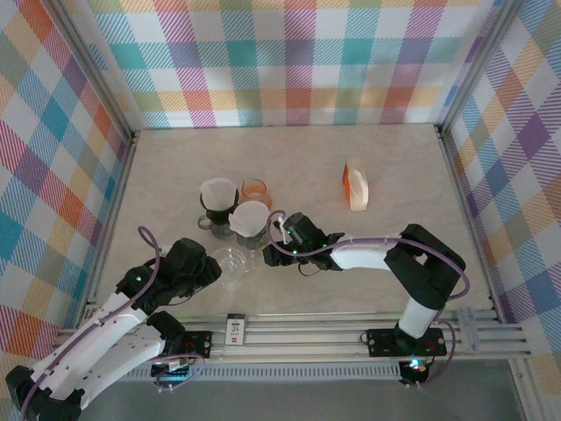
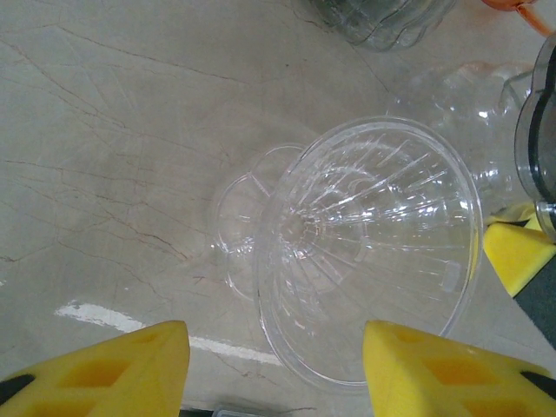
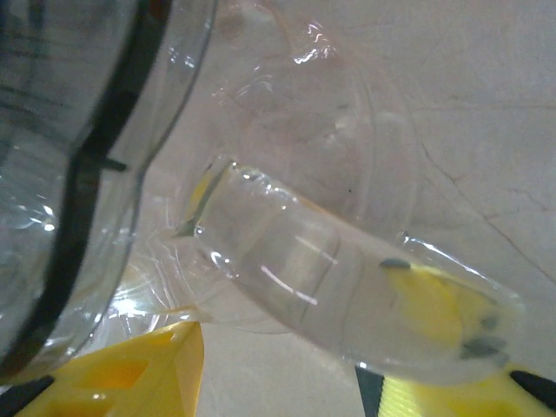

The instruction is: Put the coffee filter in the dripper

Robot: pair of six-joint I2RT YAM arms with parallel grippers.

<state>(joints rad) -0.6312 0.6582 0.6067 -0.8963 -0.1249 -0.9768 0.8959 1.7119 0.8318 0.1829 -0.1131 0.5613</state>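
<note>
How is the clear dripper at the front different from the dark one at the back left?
The clear dripper is empty; the dark dripper holds a white paper filter. The clear dripper is see-through, the dark dripper smoky grey. The clear one rests on the table, the dark one on a glass mug.

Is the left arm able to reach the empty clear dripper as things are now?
Probably yes. The clear dripper lies just ahead of the left end effector, whose yellow fingers stand open, and nothing lies between them. The right end effector is close by, though.
</note>
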